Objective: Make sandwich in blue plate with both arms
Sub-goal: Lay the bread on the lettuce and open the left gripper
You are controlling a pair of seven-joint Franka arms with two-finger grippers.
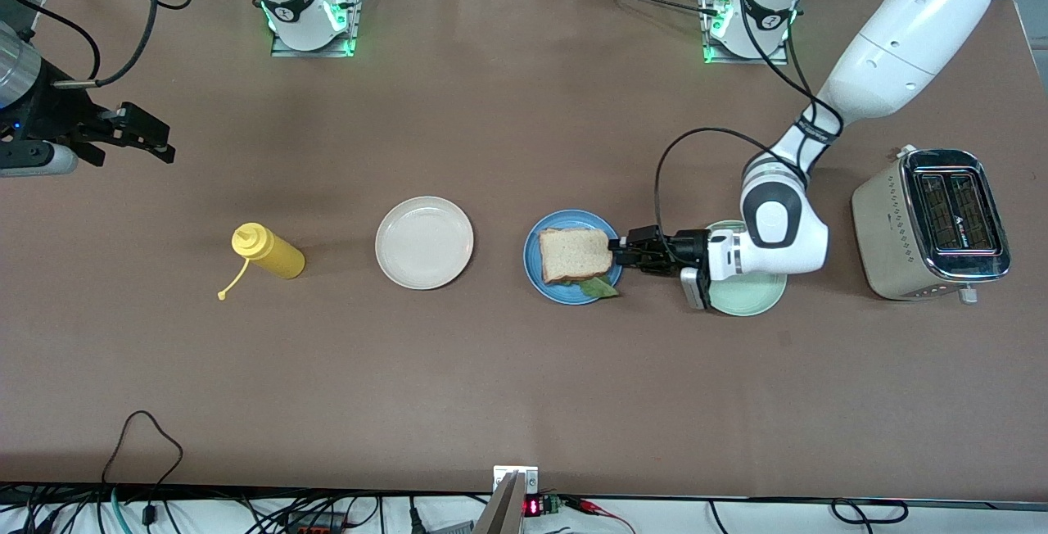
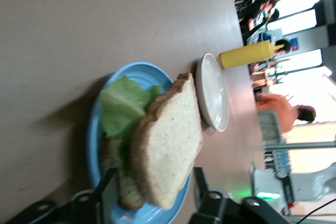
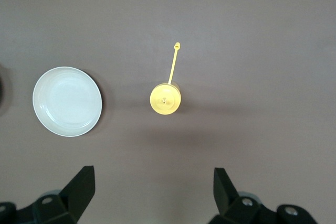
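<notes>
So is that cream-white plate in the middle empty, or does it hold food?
Empty. The cream-white plate shows only its bare glossy surface in the front and right wrist views; the bread and lettuce sit on the blue plate beside it.

A robotics lab — bolted arm bases (image 1: 309,22), trailing cables (image 1: 143,444), brown test table (image 1: 491,386).

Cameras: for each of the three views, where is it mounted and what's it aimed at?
Front: high across the table, facing both arms' bases; shows sandwich on blue plate.
Left wrist: low beside the plate, left gripper fingers open around the sandwich.
Right wrist: looking straight down, right gripper open.
All three views share the yellow bottle and white plate.
</notes>
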